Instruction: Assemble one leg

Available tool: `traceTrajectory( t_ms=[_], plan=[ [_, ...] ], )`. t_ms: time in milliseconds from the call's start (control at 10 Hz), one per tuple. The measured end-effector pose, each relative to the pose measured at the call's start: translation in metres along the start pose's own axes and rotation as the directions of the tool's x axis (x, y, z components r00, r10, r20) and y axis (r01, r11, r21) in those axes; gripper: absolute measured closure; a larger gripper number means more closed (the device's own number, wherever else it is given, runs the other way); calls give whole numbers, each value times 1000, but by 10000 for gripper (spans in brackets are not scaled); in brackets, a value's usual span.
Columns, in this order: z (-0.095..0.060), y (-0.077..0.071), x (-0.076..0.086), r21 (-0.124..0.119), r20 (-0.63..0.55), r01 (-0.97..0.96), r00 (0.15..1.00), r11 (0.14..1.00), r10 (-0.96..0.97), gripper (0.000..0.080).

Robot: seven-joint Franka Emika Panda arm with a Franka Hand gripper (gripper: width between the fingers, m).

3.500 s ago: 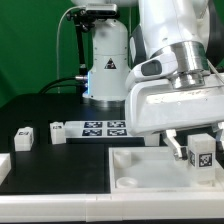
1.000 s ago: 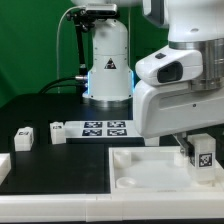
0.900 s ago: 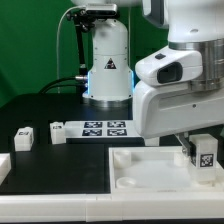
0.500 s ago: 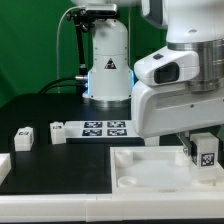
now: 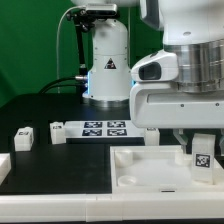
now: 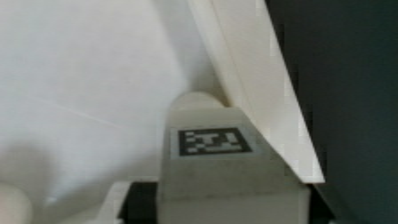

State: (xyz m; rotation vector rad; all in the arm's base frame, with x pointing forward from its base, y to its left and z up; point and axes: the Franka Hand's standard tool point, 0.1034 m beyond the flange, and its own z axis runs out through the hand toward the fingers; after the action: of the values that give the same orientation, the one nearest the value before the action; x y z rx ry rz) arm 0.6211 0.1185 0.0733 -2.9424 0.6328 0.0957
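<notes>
By the tabletop's [image 5: 60,172] near edge, the leg [image 5: 203,155], clamped in the gripper [image 5: 201,146], stands upright in the corner of the tray [image 5: 148,176] and should be screwed in by turning.

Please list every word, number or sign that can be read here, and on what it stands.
No word or number is readable.
On the white robot base, a triangular sign: too blurred to read.
The leg and the marker board carry square markers, no text.
</notes>
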Motion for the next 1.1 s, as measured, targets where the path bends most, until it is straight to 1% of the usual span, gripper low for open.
traceTrajectory(
  t_ms=[100,200,300,400,600,700,800,900,1000,1100],
  plan=[
    [0,0,0,0,-1,-152,988,988,152,503],
    [1,-1,-1,-3,-3,-308,951,951,308,503],
    [1,-2,-1,-5,-7,-453,891,891,453,503],
    [1,-2,-1,-5,-9,-522,853,853,522,503],
    [1,-3,-2,-3,-8,-592,806,806,592,503],
    [1,-3,-2,-4,-7,-563,827,827,563,503],
    [1,-3,-2,-4,-7,-524,852,852,524,440],
    [1,-3,-2,-4,-6,-484,875,875,484,440],
    [2,-4,-3,-7,-7,-381,925,925,381,276],
    [2,-5,-3,-8,-6,-266,964,964,266,276]
  ],
)
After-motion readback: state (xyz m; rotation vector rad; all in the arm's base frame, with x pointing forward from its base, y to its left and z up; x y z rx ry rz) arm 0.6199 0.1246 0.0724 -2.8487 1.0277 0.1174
